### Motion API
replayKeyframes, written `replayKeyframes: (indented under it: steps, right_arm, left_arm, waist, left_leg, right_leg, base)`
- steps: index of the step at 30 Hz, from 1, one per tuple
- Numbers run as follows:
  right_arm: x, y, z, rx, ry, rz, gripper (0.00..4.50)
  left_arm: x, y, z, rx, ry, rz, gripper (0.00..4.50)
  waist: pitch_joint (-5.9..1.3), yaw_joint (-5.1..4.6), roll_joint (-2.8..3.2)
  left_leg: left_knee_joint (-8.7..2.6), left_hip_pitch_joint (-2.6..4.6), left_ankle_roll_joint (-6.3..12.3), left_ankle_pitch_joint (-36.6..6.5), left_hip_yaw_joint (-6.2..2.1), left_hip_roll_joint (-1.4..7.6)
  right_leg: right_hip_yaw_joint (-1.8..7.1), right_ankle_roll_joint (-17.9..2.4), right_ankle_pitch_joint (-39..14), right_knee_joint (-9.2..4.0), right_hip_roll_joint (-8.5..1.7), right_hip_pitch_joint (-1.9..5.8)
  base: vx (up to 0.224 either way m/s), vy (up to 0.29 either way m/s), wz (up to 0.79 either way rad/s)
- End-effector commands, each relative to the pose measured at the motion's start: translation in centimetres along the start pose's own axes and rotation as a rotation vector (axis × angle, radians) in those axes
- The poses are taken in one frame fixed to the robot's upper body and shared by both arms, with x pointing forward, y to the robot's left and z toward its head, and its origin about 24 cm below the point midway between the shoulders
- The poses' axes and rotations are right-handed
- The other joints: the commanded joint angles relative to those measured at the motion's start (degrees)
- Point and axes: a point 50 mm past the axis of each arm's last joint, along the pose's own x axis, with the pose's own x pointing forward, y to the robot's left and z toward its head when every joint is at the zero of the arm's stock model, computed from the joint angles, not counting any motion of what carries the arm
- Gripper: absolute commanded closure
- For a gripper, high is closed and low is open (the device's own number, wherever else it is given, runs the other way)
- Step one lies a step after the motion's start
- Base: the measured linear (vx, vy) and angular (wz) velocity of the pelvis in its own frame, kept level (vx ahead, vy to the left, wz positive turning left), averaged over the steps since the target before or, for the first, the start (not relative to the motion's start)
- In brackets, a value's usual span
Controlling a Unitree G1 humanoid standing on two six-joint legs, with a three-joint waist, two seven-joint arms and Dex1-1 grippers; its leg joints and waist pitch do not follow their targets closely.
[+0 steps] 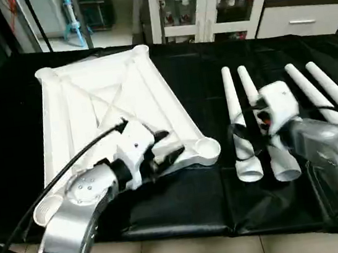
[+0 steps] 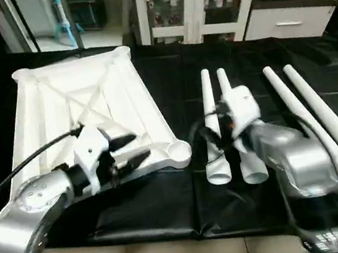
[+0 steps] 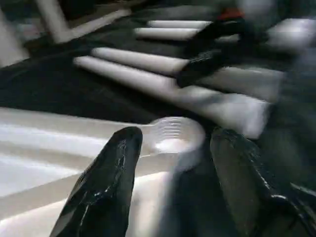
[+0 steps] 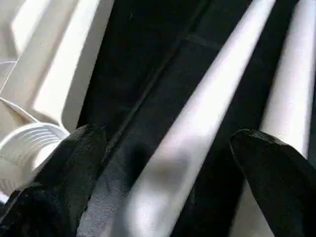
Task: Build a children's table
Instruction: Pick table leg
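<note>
Four legs (image 1: 242, 126) lie on worktop (image 1: 204, 203) right of tabletop (image 1: 101, 110), long axes pointing away from robot | right end effector (image 4: 163, 163) spread, straddling nearest leg | left end effector (image 1: 163, 155) spread over tabletop's near-right socket (image 1: 204, 150)

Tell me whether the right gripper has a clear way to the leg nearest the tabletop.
Probably yes. The right gripper is open, its fingers straddling that leg from above with nothing between them and the tube. The second leg lies close alongside, so one finger has little room on that side.
</note>
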Motion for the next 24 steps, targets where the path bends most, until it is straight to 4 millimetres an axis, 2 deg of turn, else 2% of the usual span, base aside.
replayKeyframes:
  steps: [1,3,7,8,11,13,14,16,17,19,24]
  right_arm:
    - [0.2,-0.2,-0.4,-0.002,0.040,-0.029,0.00]
    - [0.8,0.0,-0.5,0.016,0.076,-0.020,0.00]
    - [2.1,-0.1,-1.3,0.050,0.182,-0.053,0.00]
    - [2.2,-0.1,-1.4,0.064,0.198,-0.055,0.00]
    - [2.4,-0.3,-1.7,0.080,0.218,-0.074,0.00]
    - [2.4,-0.3,-1.9,0.118,0.227,-0.063,0.00]
    - [2.5,-0.3,-2.0,0.158,0.226,-0.046,0.29]
    - [2.5,-0.3,-2.0,0.181,0.226,-0.036,0.29]
    - [2.6,-0.4,-2.0,0.198,0.230,-0.031,0.42]
    - [2.7,-0.5,-2.1,0.214,0.237,-0.035,0.72]
    - [2.8,-0.8,-2.4,0.224,0.246,-0.057,1.03]
  left_arm:
    - [0.0,-0.6,0.3,0.001,-0.006,-0.042,1.85]
    - [-0.2,-1.1,0.3,0.003,0.004,-0.079,1.85]
    - [-0.4,-1.6,0.3,0.015,0.018,-0.116,1.85]
    - [-0.4,-1.7,0.3,0.018,0.019,-0.116,1.85]
    - [-0.4,-1.6,0.5,0.021,0.016,-0.101,1.85]
    - [-0.4,-1.5,0.6,0.023,0.015,-0.101,1.85]
    - [-0.5,-1.6,0.7,0.027,0.018,-0.105,1.78]
    - [-0.5,-1.6,0.7,0.028,0.020,-0.106,1.78]
    - [-0.6,-1.6,0.7,0.030,0.022,-0.107,1.78]
    - [-0.6,-1.6,0.6,0.030,0.024,-0.109,1.78]
    - [-0.7,-1.7,0.6,0.027,0.038,-0.133,1.78]
  waist:
    - [-2.95,0.21,0.30]
    - [-3.10,0.37,0.25]
    - [-3.08,0.24,0.20]
    - [-3.06,0.16,-0.07]
    - [-3.07,0.33,0.07]
    - [-3.21,0.40,0.00]
    - [-3.20,0.41,0.02]
    - [-3.24,0.47,0.02]
    - [-3.24,0.48,0.23]
    - [-3.21,0.47,0.20]
    - [-3.25,0.56,0.26]
  left_leg:
    - [-4.88,0.99,-1.30,-3.8,-1.18,3.72]
    - [-4.82,0.96,-1.65,-2.9,-1.11,3.57]
    - [-4.87,0.80,-2.31,-3.3,-1.15,3.50]
    - [-4.89,0.76,-2.48,-3.6,-1.07,3.46]
    - [-4.87,0.82,-2.56,-3.7,-1.04,3.50]
    - [-4.79,0.74,-2.40,-2.4,-1.04,3.46]
    - [-4.77,0.73,-2.25,-2.0,-1.04,3.43]
    - [-4.75,0.73,-2.04,-2.0,-1.01,3.43]
    - [-4.74,0.80,-2.12,-2.2,-1.01,3.41]
    - [-4.76,0.80,-2.34,-2.8,-0.97,3.36]
    - [-4.73,0.87,-2.62,-2.4,-0.94,3.35]
  right_leg:
    - [2.47,-14.8,1.3,-3.72,-2.73,1.88]
    - [2.49,-14.6,2.7,-3.50,-2.62,2.03]
    - [2.46,-14.8,2.2,-3.44,-2.64,2.07]
    - [2.44,-14.8,1.8,-3.53,-2.60,2.12]
    - [2.54,-14.5,1.5,-3.51,-2.69,2.11]
    - [2.50,-14.5,3.3,-3.30,-2.67,2.22]
    - [2.47,-14.5,3.8,-3.29,-2.60,2.20]
    - [2.48,-14.6,3.8,-3.27,-2.67,2.23]
    - [2.44,-14.6,3.6,-3.29,-2.62,2.18]
    - [2.43,-14.7,2.9,-3.34,-2.59,2.17]
    - [2.37,-14.6,3.2,-3.27,-2.52,2.11]
  base:
    - [0.000,0.000,0.00]
    - [0.000,0.000,0.00]
    - [0.000,0.000,0.00]
    - [0.000,0.000,0.00]
    - [0.000,0.000,0.00]
    - [0.000,0.000,0.00]
    - [0.000,0.000,0.00]
    - [0.000,0.000,0.00]
    - [0.000,0.000,0.00]
    - [0.000,0.000,0.00]
    - [0.000,0.000,0.00]
